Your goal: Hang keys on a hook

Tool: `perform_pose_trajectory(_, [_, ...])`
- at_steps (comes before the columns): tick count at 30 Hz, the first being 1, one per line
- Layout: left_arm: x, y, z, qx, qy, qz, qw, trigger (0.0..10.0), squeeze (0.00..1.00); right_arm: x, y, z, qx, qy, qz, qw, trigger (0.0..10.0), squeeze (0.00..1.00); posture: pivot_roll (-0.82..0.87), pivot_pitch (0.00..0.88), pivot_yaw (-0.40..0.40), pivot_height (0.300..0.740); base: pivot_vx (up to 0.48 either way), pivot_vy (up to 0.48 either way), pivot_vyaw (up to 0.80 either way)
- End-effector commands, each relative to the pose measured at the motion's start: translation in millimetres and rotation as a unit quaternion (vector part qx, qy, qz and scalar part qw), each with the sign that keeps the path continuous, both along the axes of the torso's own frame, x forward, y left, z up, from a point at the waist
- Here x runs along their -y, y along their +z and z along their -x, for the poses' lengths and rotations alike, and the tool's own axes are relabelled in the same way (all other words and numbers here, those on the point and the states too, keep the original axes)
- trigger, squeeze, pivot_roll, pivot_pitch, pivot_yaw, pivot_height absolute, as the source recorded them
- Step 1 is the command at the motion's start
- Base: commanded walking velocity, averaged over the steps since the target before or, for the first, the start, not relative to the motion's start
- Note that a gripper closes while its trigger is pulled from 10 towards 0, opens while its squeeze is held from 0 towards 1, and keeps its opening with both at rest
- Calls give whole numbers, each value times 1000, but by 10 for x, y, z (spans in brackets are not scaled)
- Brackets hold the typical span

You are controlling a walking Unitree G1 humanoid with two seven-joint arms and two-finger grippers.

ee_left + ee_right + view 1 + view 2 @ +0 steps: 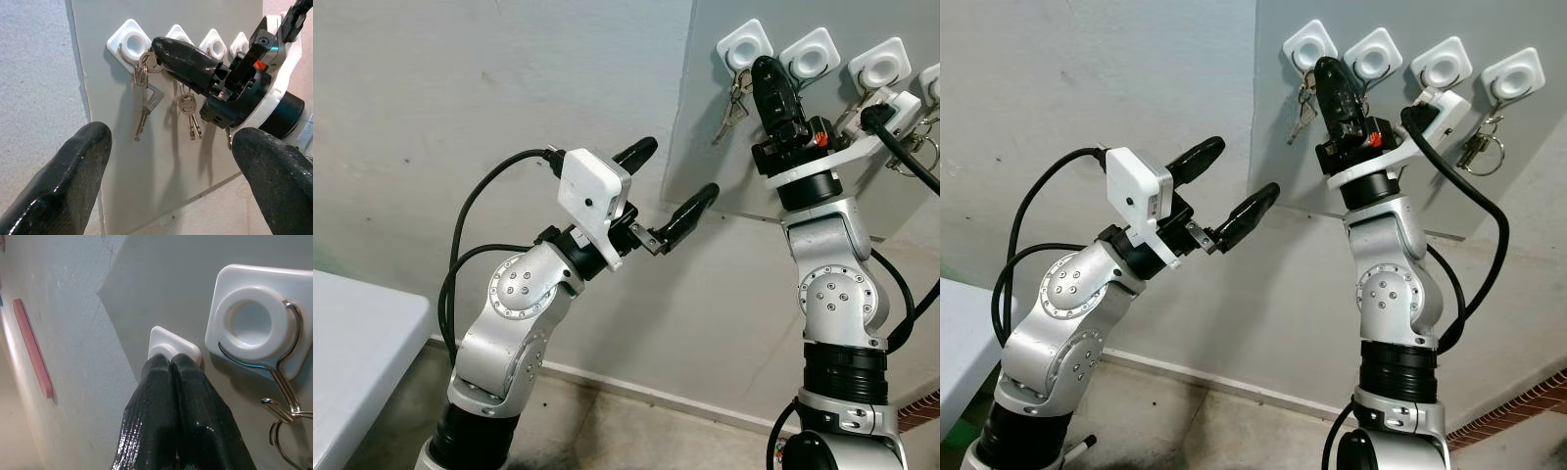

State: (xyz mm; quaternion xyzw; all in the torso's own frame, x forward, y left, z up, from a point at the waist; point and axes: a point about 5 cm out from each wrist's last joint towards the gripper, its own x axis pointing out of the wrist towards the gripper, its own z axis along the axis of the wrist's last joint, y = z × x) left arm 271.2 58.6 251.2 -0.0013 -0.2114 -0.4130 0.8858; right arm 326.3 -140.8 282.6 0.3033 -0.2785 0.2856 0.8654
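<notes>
Right end effector is raised to the leftmost hook on the grey board, fingers pressed together, tips at the hook. A bunch of keys is held in the fingertips, at that hook. Judged: hanging looks still under way; what remains is getting the ring onto the hook and letting go. Left end effector hovers left of the board, fingers apart, holding nothing.

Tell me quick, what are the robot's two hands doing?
Left gripper: open, holding nothing, away from the hooks.
Right gripper: shut, tips holding the keys at the first hook.
</notes>
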Motion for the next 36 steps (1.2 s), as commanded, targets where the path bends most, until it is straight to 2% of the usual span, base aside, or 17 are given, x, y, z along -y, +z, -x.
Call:
perform_pose_trajectory(1, [5,39,35,6,-3,4,1000,10000,0,-17,89,1,13,0,-5,1000,10000,0,-5,50,-4,740,0,0,0])
perform_pose_trajectory(18, [9,48,40,6,-2,7,1000,10000,0,-167,197,96,23,21,2,1000,10000,0,-4,52,-10,740,0,0,0])
perform_pose_trajectory(36, [3,54,48,6,0,9,1000,10000,0,-159,156,103,-12,8,3,1000,10000,0,-4,55,-12,740,0,0,0])
